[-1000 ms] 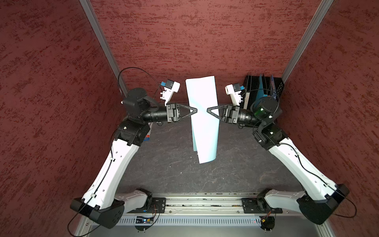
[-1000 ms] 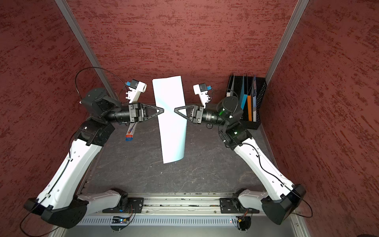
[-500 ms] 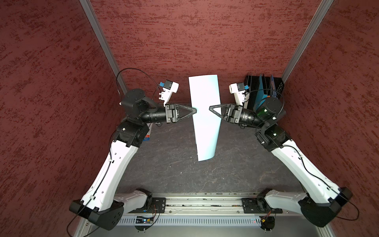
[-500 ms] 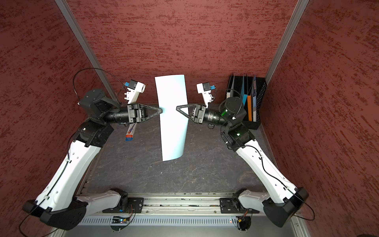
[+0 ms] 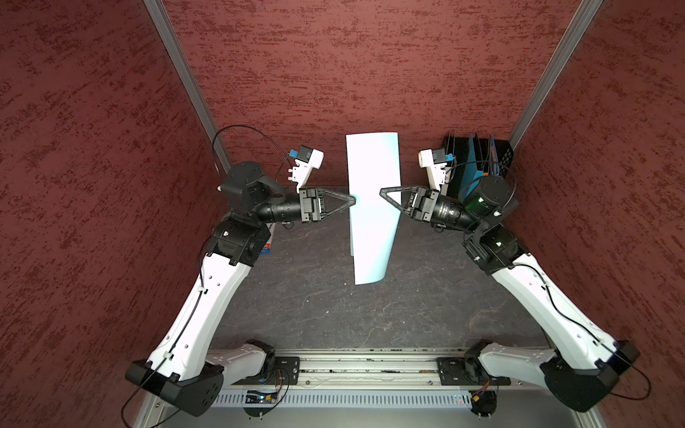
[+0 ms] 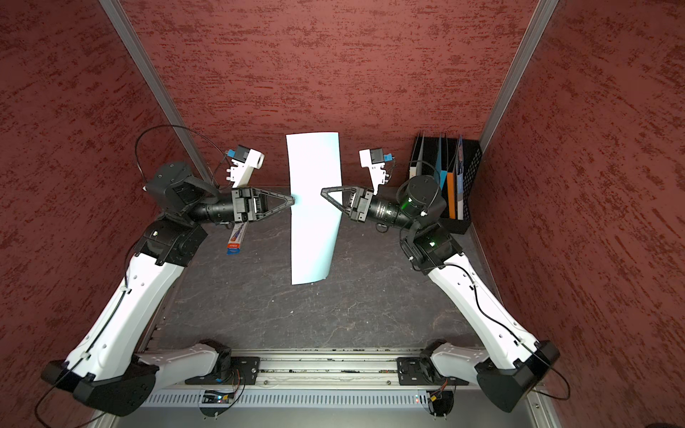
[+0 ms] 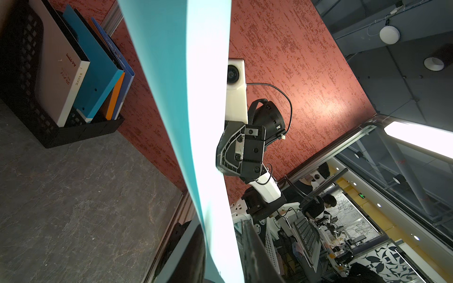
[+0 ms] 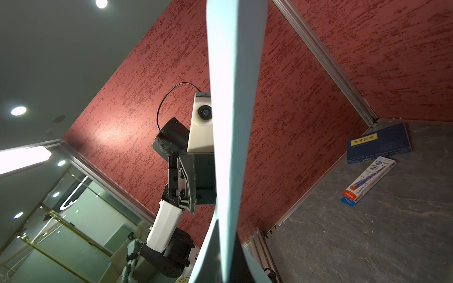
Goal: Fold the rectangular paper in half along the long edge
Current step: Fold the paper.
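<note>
Right fingers (image 5: pixel 385 192) closed on the rectangular paper (image 5: pixel 372 222), reaching in over its long edge nearest the black file rack (image 5: pixel 505 157). Left fingers (image 5: pixel 349 200) at the edge farthest from rack, w/ sheet running btwn them in left wrist view; can't tell if clamped or slack. Paper hangs upright above worktop (image 5: pixel 333 315), between the arms, not touching it.
</note>
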